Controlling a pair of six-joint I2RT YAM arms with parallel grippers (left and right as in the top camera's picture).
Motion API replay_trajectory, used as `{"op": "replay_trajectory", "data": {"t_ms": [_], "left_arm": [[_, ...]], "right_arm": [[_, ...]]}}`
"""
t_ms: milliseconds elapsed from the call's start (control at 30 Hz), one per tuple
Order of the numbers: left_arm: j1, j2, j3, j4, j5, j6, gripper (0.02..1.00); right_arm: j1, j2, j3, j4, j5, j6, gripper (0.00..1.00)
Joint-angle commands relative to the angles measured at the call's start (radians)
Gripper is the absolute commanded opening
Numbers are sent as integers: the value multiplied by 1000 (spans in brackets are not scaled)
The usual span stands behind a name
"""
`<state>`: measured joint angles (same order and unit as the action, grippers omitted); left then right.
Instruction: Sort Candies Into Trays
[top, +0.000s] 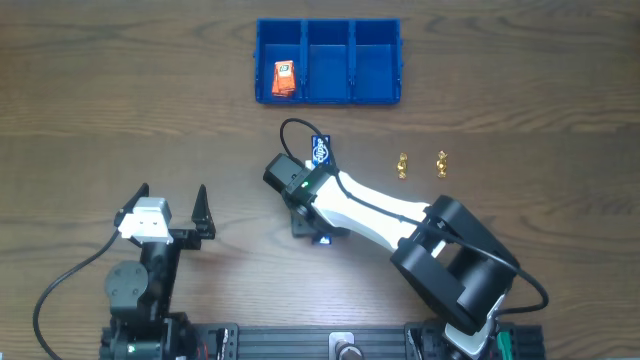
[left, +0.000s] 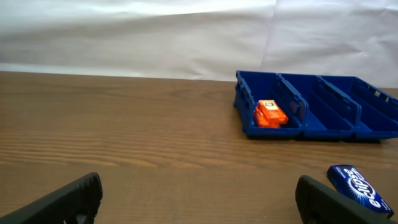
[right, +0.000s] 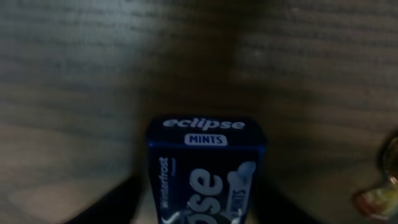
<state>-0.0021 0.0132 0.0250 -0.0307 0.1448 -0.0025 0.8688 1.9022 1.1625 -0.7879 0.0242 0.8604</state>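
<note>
A blue tray with three compartments stands at the far middle of the table, and an orange candy lies in its left compartment. My right gripper reaches across to the table's middle, shut on a dark blue mint box. In the right wrist view the mint box sits between the dark fingers, just over the wood. Two gold-wrapped candies lie to its right. My left gripper stands open at the near left, holding nothing; its wrist view shows the tray, orange candy and mint box.
The wooden table is bare on its left half. A white wall rises behind the far edge. A gold candy lies close beside the right gripper.
</note>
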Motion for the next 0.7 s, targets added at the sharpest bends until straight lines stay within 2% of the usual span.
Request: {"op": "replay_trajectory", "data": {"t_ms": [33, 100, 200, 367, 533, 700], "left_arm": [[-3, -7, -20, -32, 21, -4, 998], [-3, -7, -20, -32, 21, -4, 998], [-3, -7, -20, -32, 21, -4, 998], [-3, -7, -20, -32, 21, -4, 998], [-3, -7, -20, -32, 21, -4, 998], [-3, -7, -20, -32, 21, -4, 998]], "right_arm": [[8, 21, 10, -2, 27, 14, 303], [19, 6, 10, -1, 34, 31, 246], [28, -53, 27, -26, 70, 34, 240], [-2, -142, 280, -276, 248, 14, 180], [-119, -87, 653, -433, 353, -161, 180], [-253, 29, 889, -368, 383, -315, 169]]}}
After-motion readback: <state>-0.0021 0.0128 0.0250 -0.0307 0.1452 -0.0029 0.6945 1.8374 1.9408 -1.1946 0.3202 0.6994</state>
